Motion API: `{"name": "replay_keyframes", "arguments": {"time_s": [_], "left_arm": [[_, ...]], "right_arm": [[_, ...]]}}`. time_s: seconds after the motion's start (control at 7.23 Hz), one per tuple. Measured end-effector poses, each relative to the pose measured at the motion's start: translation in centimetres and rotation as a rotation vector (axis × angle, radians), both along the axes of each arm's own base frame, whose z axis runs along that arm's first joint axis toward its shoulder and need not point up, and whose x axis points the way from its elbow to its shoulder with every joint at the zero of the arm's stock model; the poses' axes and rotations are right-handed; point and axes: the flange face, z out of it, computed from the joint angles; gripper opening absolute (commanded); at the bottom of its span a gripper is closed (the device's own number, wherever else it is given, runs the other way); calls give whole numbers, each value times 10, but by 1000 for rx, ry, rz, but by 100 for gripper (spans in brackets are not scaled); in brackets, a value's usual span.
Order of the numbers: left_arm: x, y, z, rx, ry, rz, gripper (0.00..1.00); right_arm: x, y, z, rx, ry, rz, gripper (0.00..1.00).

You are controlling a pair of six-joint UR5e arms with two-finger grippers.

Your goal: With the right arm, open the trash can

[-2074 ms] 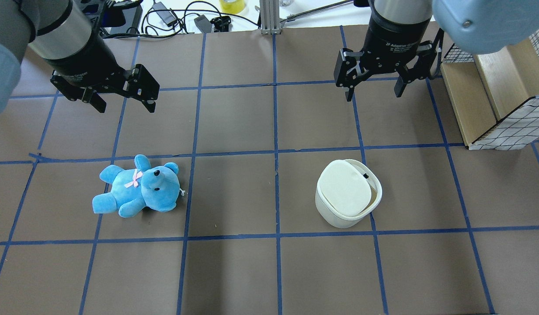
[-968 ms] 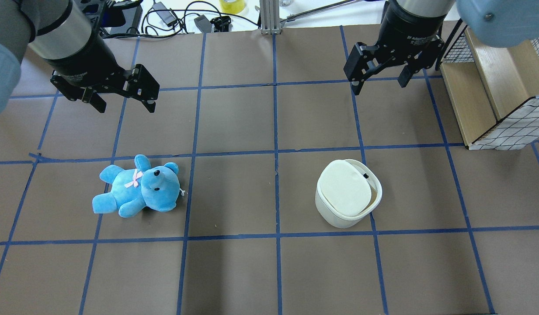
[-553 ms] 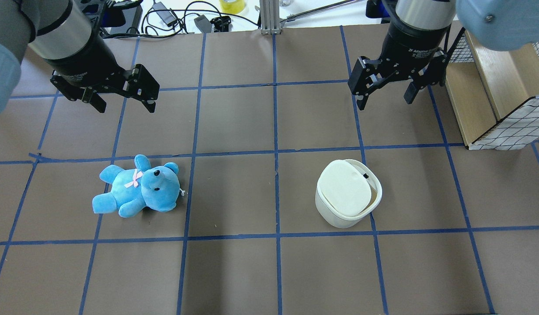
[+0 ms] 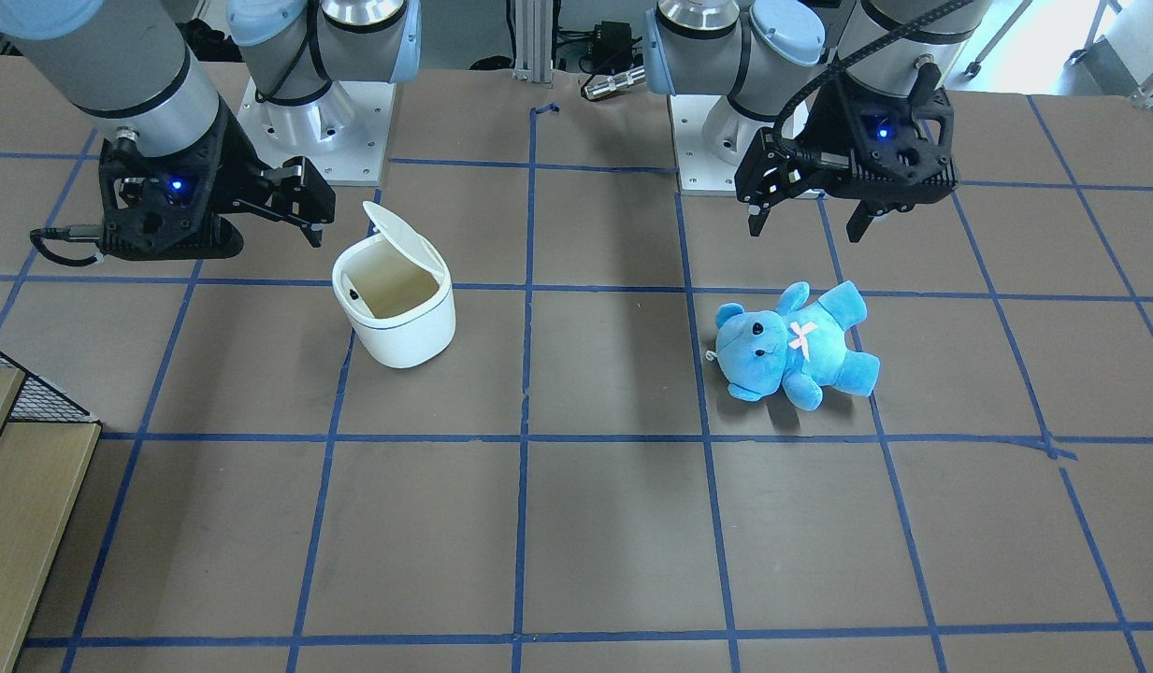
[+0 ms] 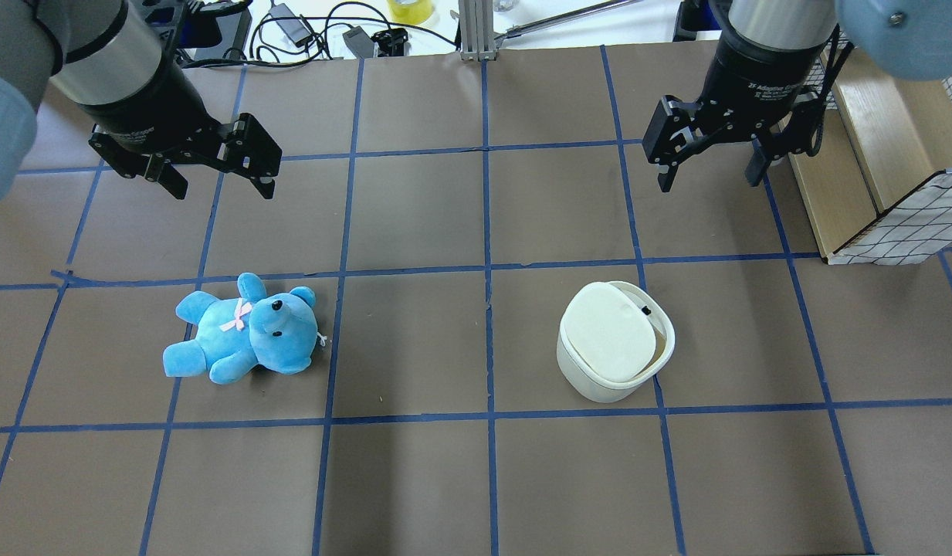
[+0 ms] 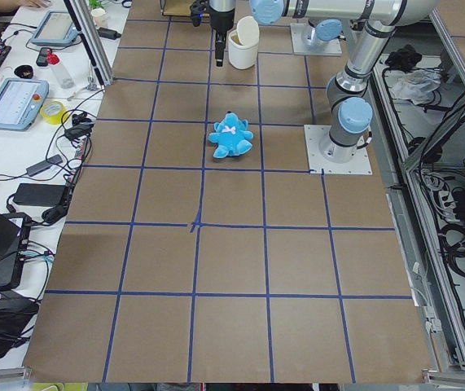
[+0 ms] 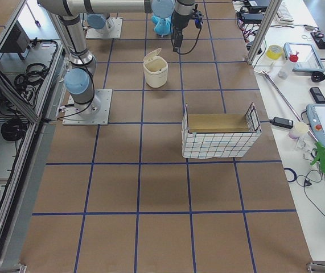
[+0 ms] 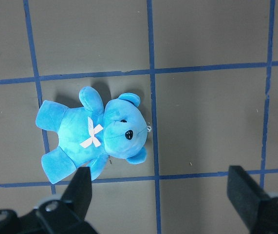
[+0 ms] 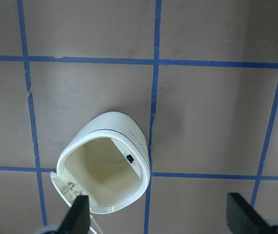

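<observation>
The white trash can [image 5: 614,344] stands on the brown table, right of centre in the overhead view. Its flip lid [image 4: 403,234] is tilted up, and the beige inside shows in the front view [image 4: 389,292] and the right wrist view [image 9: 104,170]. My right gripper [image 5: 709,182] is open and empty. It hovers apart from the can, up and to the right of it in the overhead view, and shows in the front view [image 4: 305,213]. My left gripper [image 5: 222,189] is open and empty, above a blue teddy bear [image 5: 244,330].
A wood-and-wire-mesh crate [image 5: 869,147] stands at the table's right edge, close beside my right gripper. Cables and small devices [image 5: 306,31] lie along the far edge. Blue tape lines grid the table. The teddy also shows in the left wrist view [image 8: 95,134].
My right gripper has moved to the right, toward the crate, and a little down the view, staying open. The left arm, the teddy and the trash can have not moved.
</observation>
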Motion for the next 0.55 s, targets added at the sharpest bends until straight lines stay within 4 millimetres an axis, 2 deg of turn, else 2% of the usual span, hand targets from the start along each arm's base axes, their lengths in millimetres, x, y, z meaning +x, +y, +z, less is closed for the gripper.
{"name": "replay_keyframes", "arguments": {"time_s": [0.55], "left_arm": [[0, 0, 0, 0, 0, 0, 100]], "right_arm": [[1, -1, 4, -13, -19, -7, 100]]}}
